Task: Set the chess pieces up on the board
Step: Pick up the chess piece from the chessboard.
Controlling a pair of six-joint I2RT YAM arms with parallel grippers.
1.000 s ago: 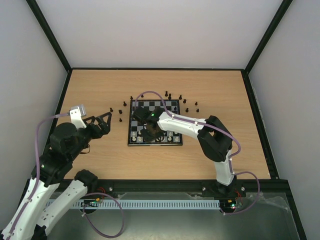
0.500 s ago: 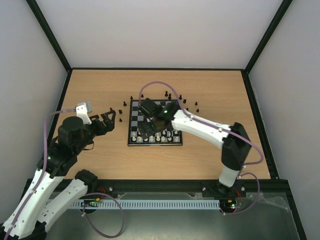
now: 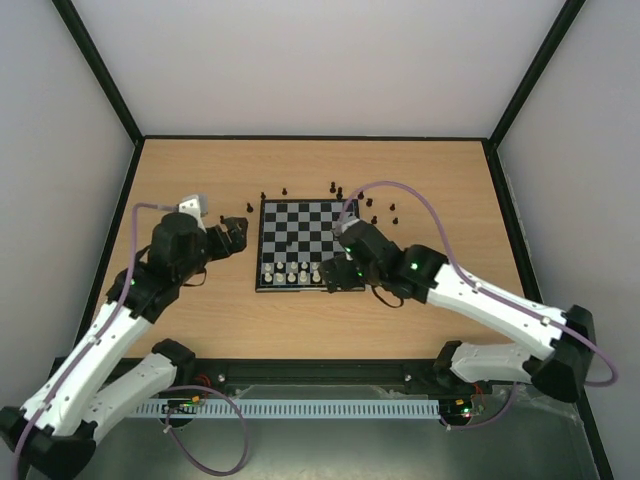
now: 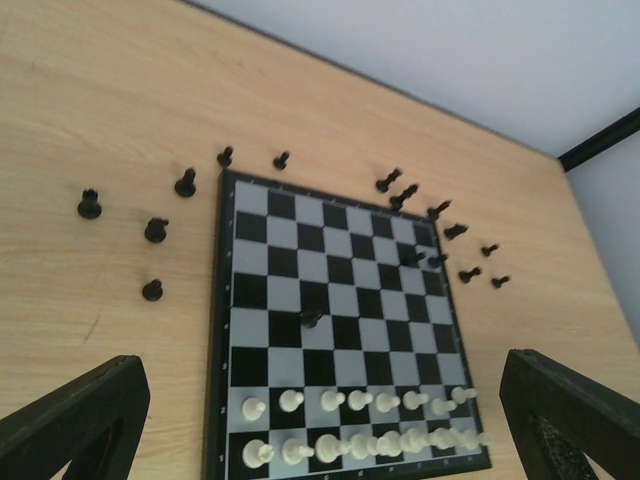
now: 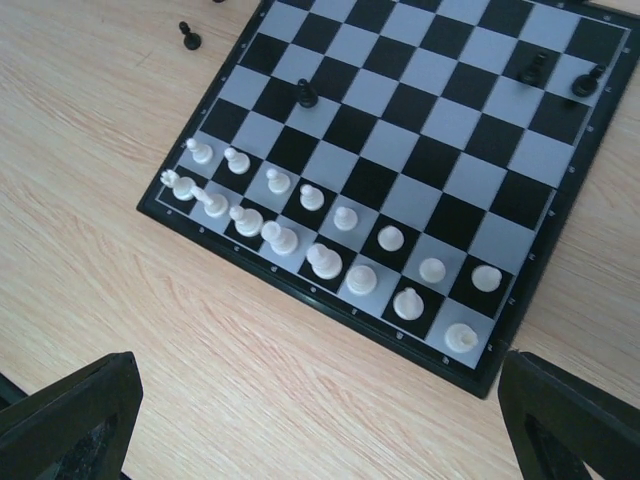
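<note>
Left wrist view: black pieces point(image 4: 155, 230) strewn on tabletop point(image 4: 100, 100) beside board point(image 4: 345, 335). Left fingers point(image 4: 70, 420), right fingers point(image 5: 70, 410): spread, empty. Single piece to be pinched upright.

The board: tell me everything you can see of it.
The board is a small square, chequered black and silver-grey with a thin dark border, lying flat on the wooden table. Its two rows nearest the arms are filled with white pieces. Three black pieces stand on it, the rest outside.

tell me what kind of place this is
Probably a robot lab cell: white walls on a black frame enclose a wooden tabletop, left arm and right arm bolted at its edge.
</note>
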